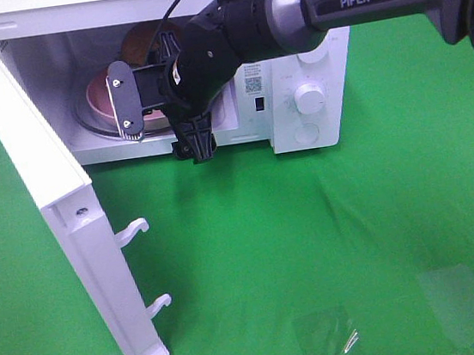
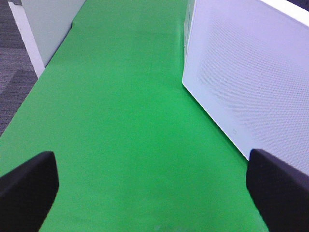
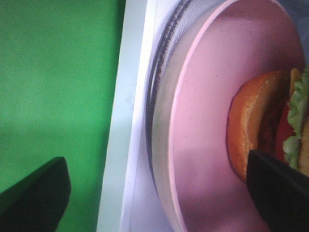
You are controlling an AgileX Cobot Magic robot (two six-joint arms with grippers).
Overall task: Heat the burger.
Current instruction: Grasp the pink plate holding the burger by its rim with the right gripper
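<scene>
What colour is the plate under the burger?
Pink; the plate under the burger shows best in the right wrist view.

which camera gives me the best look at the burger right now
The right wrist view: the burger lies close up on the pink plate, bun, lettuce and red bits visible, though partly cut off by the frame and a fingertip. In the exterior high view the right arm hides part of it. The left wrist view shows none of it.

Burger [image 3: 256, 125] on pink plate [image 3: 203, 121], tool [image 3: 159, 193] spread.
</scene>
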